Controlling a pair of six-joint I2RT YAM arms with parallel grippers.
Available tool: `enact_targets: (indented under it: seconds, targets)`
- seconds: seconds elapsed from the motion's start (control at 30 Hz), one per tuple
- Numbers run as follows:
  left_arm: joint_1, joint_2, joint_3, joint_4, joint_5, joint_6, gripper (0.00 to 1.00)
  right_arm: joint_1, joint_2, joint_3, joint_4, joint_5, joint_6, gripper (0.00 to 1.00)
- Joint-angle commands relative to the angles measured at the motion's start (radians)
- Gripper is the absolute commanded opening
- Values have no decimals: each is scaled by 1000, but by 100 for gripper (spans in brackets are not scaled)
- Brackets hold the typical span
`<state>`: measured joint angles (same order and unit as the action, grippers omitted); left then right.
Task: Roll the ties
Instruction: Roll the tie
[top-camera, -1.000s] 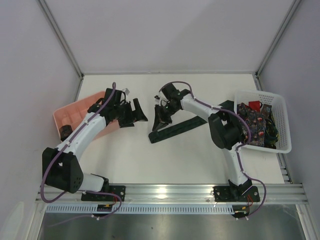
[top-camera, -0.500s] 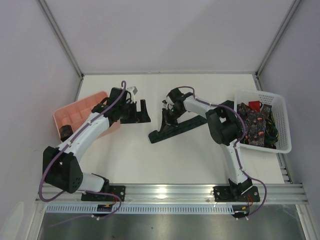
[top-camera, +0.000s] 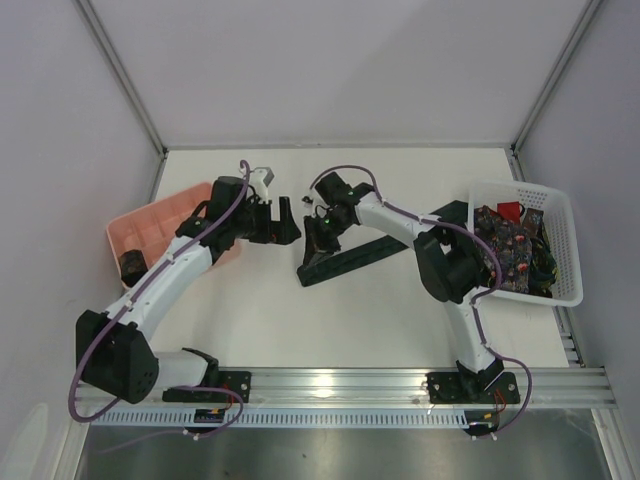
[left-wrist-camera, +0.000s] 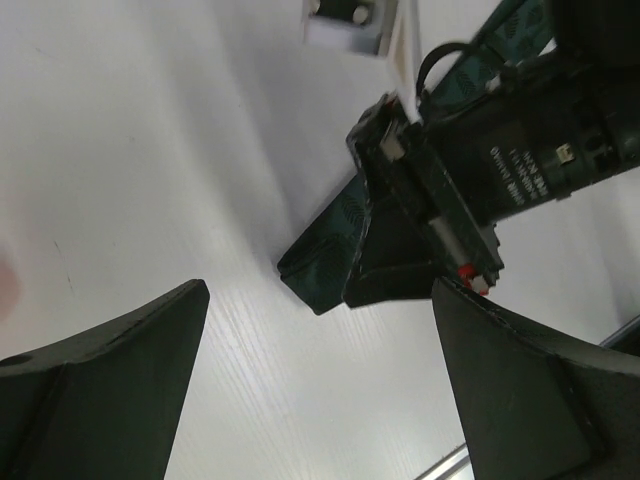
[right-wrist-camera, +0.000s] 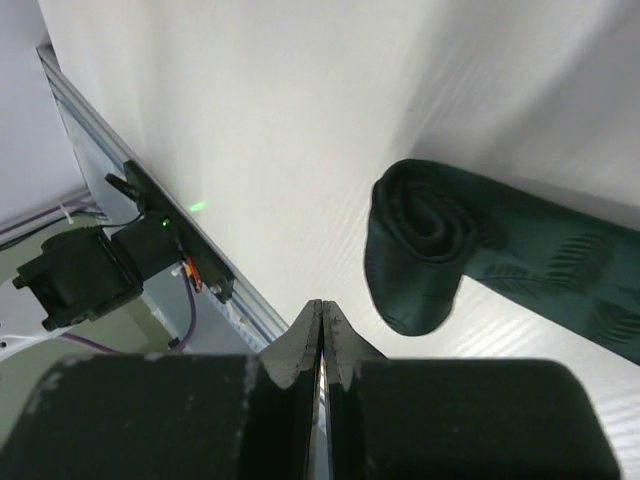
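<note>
A dark green tie (top-camera: 375, 248) lies flat across the table's middle. Its near left end is folded into a loose partial roll (right-wrist-camera: 425, 240), also visible in the left wrist view (left-wrist-camera: 325, 262). My right gripper (top-camera: 319, 238) is shut and empty in the right wrist view (right-wrist-camera: 322, 306), just above and beside that rolled end. My left gripper (top-camera: 284, 224) is open and empty (left-wrist-camera: 318, 330), a little to the left of the tie's end and facing it. More ties (top-camera: 508, 248), one floral and one red (top-camera: 510, 211), lie heaped in the basket.
A white lattice basket (top-camera: 573, 255) stands at the right edge. A pink compartment tray (top-camera: 150, 215) sits at the left under my left arm, with a small dark coil (top-camera: 130, 265) in one near compartment. Walls close in the back and both sides.
My left gripper has risen a little and turned. My right gripper has barely moved, over the tie's rolled end.
</note>
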<state>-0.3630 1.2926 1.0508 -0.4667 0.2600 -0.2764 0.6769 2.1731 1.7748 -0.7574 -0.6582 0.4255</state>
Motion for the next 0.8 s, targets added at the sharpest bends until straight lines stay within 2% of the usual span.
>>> enact_targets:
  seconds: [0.0,0.13,0.37,0.77]
  targets:
    - [-19,-59,-23,98,7,69,100,4,16,-23,47,-32,22,5]
    - [-71,-49,-26,91,-42,138,100,-20,42,-31,55,0,12,5]
    - [-206,77,3,56,-99,238,100,-79,80,-64,52,-6,-42,5]
    - [-260,287,87,68,-79,410,100,-96,93,-117,122,-43,-36,4]
